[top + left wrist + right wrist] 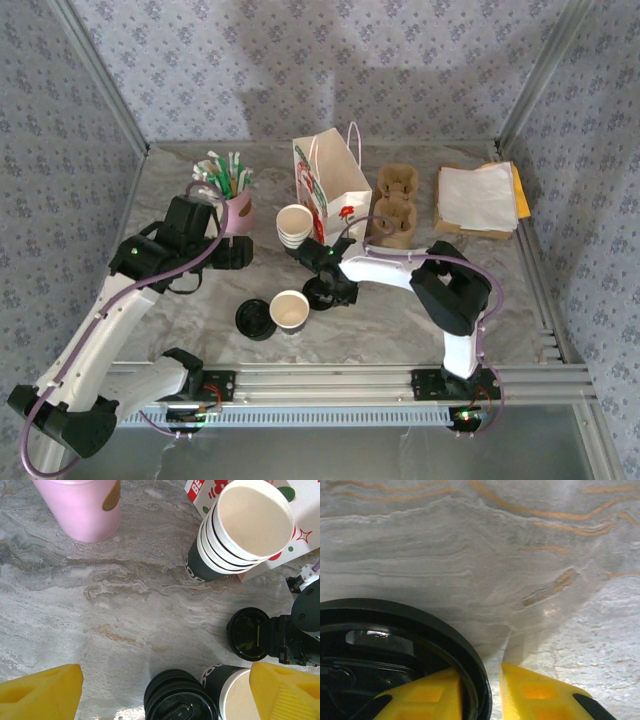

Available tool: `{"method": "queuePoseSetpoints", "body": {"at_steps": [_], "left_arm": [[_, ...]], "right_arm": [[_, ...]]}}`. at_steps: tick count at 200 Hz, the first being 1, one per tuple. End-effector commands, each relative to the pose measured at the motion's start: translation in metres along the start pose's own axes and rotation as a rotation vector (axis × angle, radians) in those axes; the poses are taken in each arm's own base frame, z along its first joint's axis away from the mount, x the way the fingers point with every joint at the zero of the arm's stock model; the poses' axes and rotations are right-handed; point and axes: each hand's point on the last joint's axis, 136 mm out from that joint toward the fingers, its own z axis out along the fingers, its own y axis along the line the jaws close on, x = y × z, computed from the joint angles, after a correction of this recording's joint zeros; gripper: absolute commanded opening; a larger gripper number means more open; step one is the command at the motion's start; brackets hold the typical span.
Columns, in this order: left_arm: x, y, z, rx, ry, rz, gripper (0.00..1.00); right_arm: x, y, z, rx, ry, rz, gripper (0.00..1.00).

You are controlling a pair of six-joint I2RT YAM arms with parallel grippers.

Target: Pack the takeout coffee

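Right claw [479, 695] astride rim of black lid [395, 650], one finger inside, one outside; whether pinched tight, cannot tell. Lidless paper cup [289, 310] upright just left of that claw, nearer it than the wide-open left claw [162, 685].

glossy black plastic lid [390, 630], smooth marbled tabletop [470, 540]

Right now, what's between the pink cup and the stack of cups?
Nothing stands there. The left wrist view shows bare marble table between the pink cup and the stack.
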Motion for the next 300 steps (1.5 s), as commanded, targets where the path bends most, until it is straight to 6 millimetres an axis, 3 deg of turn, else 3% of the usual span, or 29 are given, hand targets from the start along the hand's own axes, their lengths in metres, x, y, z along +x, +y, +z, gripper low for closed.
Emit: {"method": "queuePoseSetpoints", "body": {"at_steps": [1,49,81,123,153,181,217,257,300], "left_arm": [[0.000,0.005,-0.009,-0.010,-0.026,0.011,0.86],[-0.011,-0.017,-0.022,0.119,-0.091,0.038,0.88],[-0.021,-0.031,-0.034,0.190,-0.128,0.050,0.96],[-0.032,-0.054,-0.047,0.313,-0.171,0.096,0.98],[-0.044,-0.073,-0.067,0.421,-0.248,0.158,1.00],[-0.059,-0.100,-0.098,0.572,-0.350,0.241,1.00],[-0.058,-0.140,-0.137,0.816,-0.447,0.462,1.00],[-0.022,-0.174,-0.160,0.978,-0.534,0.853,1.00],[-0.016,-0.199,-0.161,1.068,-0.617,0.954,1.00]], "right_arm": [[-0.005,-0.009,-0.010,0.003,-0.023,0.005,0.24],[-0.006,-0.024,-0.019,0.007,-0.058,0.004,0.11],[-0.008,-0.030,-0.040,-0.018,-0.090,-0.011,0.07],[-0.001,-0.045,-0.082,-0.110,-0.113,-0.034,0.07],[0.008,-0.057,-0.124,-0.277,-0.131,-0.088,0.07],[0.008,-0.066,-0.179,-0.546,-0.164,-0.139,0.07],[0.002,-0.074,-0.242,-0.851,-0.142,-0.149,0.06],[-0.004,-0.053,-0.295,-1.086,-0.075,-0.256,0.05],[-0.009,-0.027,-0.340,-1.260,-0.027,-0.369,0.05]]}}
